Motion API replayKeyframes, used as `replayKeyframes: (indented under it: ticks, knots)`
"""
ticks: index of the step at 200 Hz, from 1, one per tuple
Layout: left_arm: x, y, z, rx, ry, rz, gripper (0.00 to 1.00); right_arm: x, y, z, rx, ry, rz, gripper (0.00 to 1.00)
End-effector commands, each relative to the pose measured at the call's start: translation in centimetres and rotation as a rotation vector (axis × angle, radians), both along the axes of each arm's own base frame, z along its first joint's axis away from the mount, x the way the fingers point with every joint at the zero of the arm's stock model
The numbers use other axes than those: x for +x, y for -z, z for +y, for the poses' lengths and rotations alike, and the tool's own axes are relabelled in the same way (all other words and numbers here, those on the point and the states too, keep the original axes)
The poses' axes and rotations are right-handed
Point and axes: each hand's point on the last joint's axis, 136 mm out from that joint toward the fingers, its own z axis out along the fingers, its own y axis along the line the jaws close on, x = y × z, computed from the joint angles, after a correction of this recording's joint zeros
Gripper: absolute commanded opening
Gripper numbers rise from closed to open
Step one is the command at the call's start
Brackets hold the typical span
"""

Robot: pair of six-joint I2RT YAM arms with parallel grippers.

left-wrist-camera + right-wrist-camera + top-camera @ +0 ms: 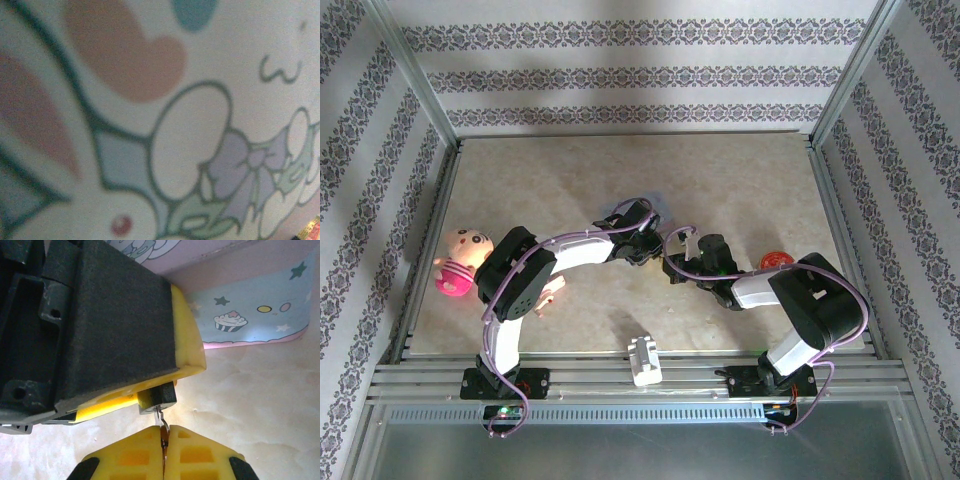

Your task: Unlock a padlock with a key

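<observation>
Key axis: in the right wrist view the key [159, 414] stands vertical, running from the right fingertips straight up to the padlock [159, 396]. Its long axis lies in line with the right fingers.
Key tip: meets the padlock's face nearest the right gripper; how far it enters cannot be told.
Padlock position: at the tips of the left gripper [167, 385], above the tabletop [260, 410] and just in front of the right gripper's fingertips.
Padlock shackle: buried in the pads; direction cannot be told.
Left claw: clenched on the padlock body between two yellow pads.
Right claw: clenched on the key, the fingertips pressed together.
Materials: key is a thin silver-grey metal sliver. Padlock is a small dark block with squared corners. Left finger [120, 315] has a matte black grainy back and a smooth yellow pad. Right fingertips are yellow with moulded square recesses. Tabletop is beige and marbled.
Tin [250, 315]: lilac and pale blue, printed with stars and a cupcake, just behind the left gripper; the left wrist view shows a blurred cartoon print at close range.
Open room: bare tabletop lies right of the key.
Edges: in the top view both arms meet mid-table, with a doll [465, 258] at the left edge, a white blocky piece [643, 360] on the near rail and an orange-red object [775, 260] beside the right arm.
</observation>
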Motion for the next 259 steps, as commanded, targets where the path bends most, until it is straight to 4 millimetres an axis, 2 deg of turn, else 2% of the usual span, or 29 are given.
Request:
replayKeyframes:
  ticks: [1, 20, 45, 69, 94, 102, 107, 113, 117, 127, 183, 213, 244, 259]
  knots:
    - [-5.5, 3.4, -1.1, -0.04, 0.066, 0.251, 0.02, 3.0, -6.5, 1.9, 0.137, 0.007, -0.203, 0.0]
    - [-5.6, 3.4, -1.2, -0.052, 0.065, 0.25, 0.14, 3.3, -6.3, 2.0, 0.147, 0.02, -0.185, 0.0]
    - [-5.3, 3.0, -1.5, -0.066, 0.075, 0.227, 0.21, 3.5, -6.1, 2.2, 0.173, 0.036, -0.165, 0.0]
    - [-4.9, 2.4, -1.7, -0.078, 0.079, 0.2, 0.33, 3.4, -6.1, 2.2, 0.192, 0.048, -0.159, 0.0]
    - [-4.5, 2.0, -1.9, -0.101, 0.079, 0.157, 0.41, 3.2, -6.2, 2.1, 0.196, 0.058, -0.155, 0.0]
    - [-4.2, 1.7, -2.0, -0.118, 0.081, 0.134, 0.46, 3.2, -6.3, 2.0, 0.199, 0.064, -0.155, 0.0]
    - [-4.1, 1.6, -2.1, -0.129, 0.082, 0.119, 0.56, 3.2, -6.2, 2.0, 0.199, 0.069, -0.151, 0.0]
    - [-4.0, 1.5, -2.1, -0.141, 0.08, 0.1, 0.6, 3.2, -6.2, 1.9, 0.2, 0.079, -0.149, 0.0]
    - [-3.9, 1.3, -2.2, -0.15, 0.081, 0.086, 0.67, 3.2, -6.2, 1.8, 0.2, 0.086, -0.145, 0.0]
    - [-3.5, 1.0, -2.2, -0.169, 0.075, 0.049, 0.77, 3.2, -6.1, 1.7, 0.203, 0.099, -0.139, 0.0]
    - [-2.7, 0.4, -0.4, -0.202, 0.013, -0.084, 0.79, 3.3, -5.8, 1.3, 0.198, 0.142, -0.129, 0.0]
    - [-2.0, -0.2, 1.1, -0.218, -0.04, -0.171, 0.71, 3.4, -5.9, 1.1, 0.209, 0.163, -0.114, 0.0]
    - [-1.7, -0.4, 2.2, -0.189, -0.06, -0.21, 0.69, 3.4, -5.7, 1.1, 0.219, 0.175, -0.099, 0.0]
    - [-1.4, -0.3, 2.8, -0.18, -0.08, -0.235, 0.65, 3.3, -5.6, 1.1, 0.22, 0.178, -0.092, 0.0]
